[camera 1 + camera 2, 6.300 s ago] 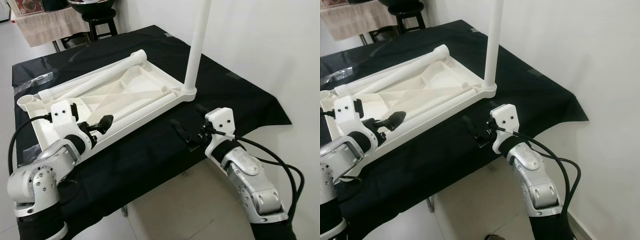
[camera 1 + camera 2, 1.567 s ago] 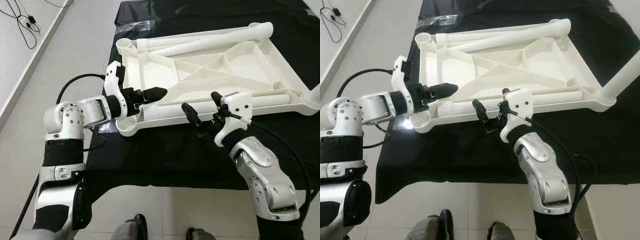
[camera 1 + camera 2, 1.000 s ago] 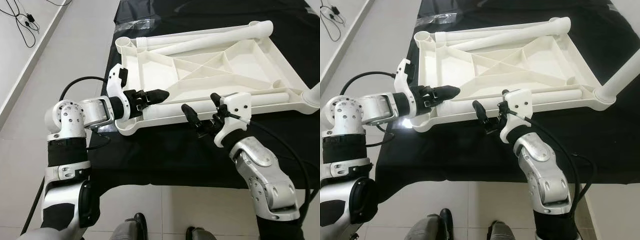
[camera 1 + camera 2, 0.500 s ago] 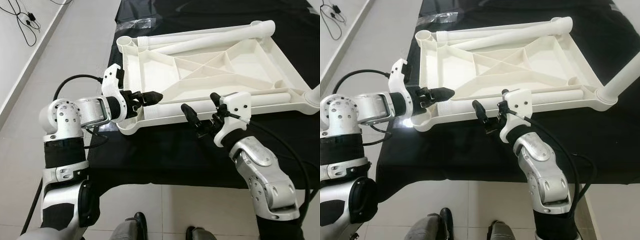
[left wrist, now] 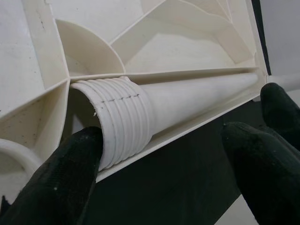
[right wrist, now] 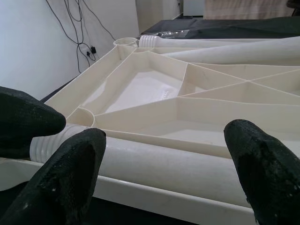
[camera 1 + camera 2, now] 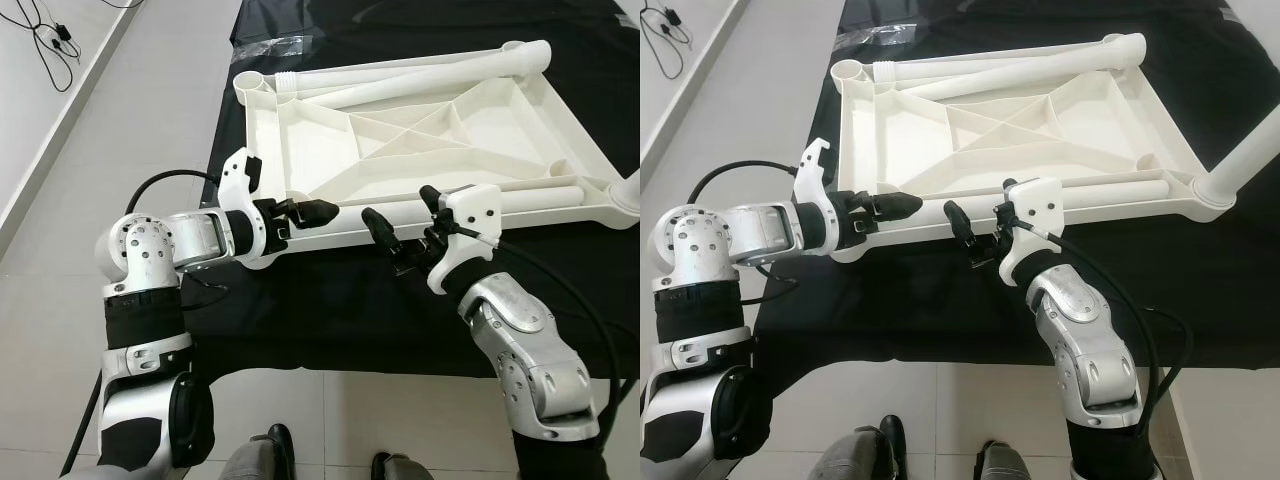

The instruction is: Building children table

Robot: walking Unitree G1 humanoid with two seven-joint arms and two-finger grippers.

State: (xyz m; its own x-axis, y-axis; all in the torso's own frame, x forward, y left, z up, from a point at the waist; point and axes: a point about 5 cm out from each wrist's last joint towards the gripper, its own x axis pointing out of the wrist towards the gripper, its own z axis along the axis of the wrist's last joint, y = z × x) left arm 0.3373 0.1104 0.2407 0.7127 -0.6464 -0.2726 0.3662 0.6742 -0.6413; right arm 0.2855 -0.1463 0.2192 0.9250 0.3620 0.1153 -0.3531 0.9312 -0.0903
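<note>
The white table top [image 7: 300,150] lies upside down on a black cloth [image 7: 330,310]. One white leg [image 7: 1240,165] stands fixed in its right near corner. A loose leg [image 7: 530,198] lies inside along the near rim, threaded end [image 5: 117,126] toward the left. My left gripper [image 7: 315,212] is open at that threaded end, one finger [image 5: 70,178] against the ribs and the other out over the rim. My right gripper [image 7: 400,215] hangs open just in front of the near rim, facing the middle of the same leg [image 6: 164,164].
Two more loose legs [image 7: 420,75] lie along the far rim. A clear plastic bag [image 7: 265,45] lies on the cloth behind the top. Cables [image 7: 40,40] hang on the white wall at left. Dark shoes [image 7: 275,445] show below the table's front edge.
My left gripper has dropped toward the near rim and slid right, its fingers now at the threaded end of the near leg. The right arm has shifted and dropped a little.
</note>
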